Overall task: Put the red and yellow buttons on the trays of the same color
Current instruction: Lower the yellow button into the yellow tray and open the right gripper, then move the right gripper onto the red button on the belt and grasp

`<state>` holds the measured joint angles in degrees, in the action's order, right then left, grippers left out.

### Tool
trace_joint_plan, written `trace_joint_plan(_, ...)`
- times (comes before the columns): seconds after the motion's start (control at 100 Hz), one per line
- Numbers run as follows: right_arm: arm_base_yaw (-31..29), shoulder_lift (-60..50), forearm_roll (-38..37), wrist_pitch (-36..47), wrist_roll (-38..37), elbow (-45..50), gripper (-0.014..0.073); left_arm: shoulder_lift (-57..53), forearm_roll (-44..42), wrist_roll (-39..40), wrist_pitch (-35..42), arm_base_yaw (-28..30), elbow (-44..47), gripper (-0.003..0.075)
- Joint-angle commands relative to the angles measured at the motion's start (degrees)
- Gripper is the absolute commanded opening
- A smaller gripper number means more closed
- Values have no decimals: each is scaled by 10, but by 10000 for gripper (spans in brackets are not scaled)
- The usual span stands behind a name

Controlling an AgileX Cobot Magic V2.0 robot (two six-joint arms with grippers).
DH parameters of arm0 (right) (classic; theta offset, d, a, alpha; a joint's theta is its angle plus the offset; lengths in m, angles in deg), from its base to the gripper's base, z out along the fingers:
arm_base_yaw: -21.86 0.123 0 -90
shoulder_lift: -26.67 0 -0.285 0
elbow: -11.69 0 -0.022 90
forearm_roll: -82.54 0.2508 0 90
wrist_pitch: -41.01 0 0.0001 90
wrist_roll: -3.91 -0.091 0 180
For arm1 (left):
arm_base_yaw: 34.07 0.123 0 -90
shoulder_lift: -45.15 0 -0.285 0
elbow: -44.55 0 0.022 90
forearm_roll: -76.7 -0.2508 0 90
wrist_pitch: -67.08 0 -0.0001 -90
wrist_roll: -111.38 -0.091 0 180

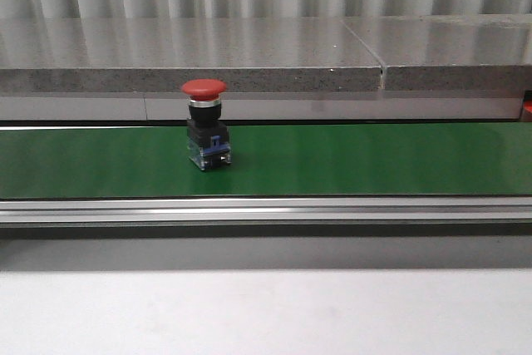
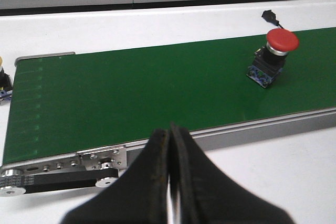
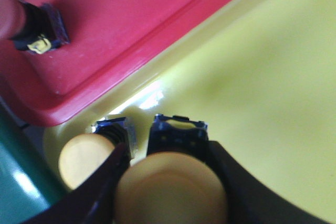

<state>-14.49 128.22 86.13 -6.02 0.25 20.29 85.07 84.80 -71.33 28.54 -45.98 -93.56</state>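
Pincer [image 3: 170, 192] on the right pinches a yellow button [image 3: 172, 182] over the yellow tray [image 3: 262, 103]; left pincer [image 2: 169, 182] is pressed together.

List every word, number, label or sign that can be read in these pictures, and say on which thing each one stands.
None can be read.
Red button on the green belt: no legible marking.
Red button in the red tray: a yellow patch, too blurred to read.
Yellow button held over the yellow tray: no text.

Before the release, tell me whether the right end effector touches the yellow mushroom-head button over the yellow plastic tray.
Touching. The right wrist view shows the right end effector with a black finger pressed against each side of the yellow mushroom-head button.
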Motion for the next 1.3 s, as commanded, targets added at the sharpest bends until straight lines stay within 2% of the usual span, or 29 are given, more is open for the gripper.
trace_joint_plan(0.0, -4, -4, 9, 43, -1, -10, 69, 0, 9, 1, 36, -5, -14, -20)
trace_joint_plan(0.42, -4, 59, 35, 75, -1, -10, 69, 0, 9, 1, 36, -5, -14, -20)
trace_joint_plan(1.29, -4, 95, 32, 93, -1, -10, 96, 0, 9, 1, 36, -5, -14, -20)
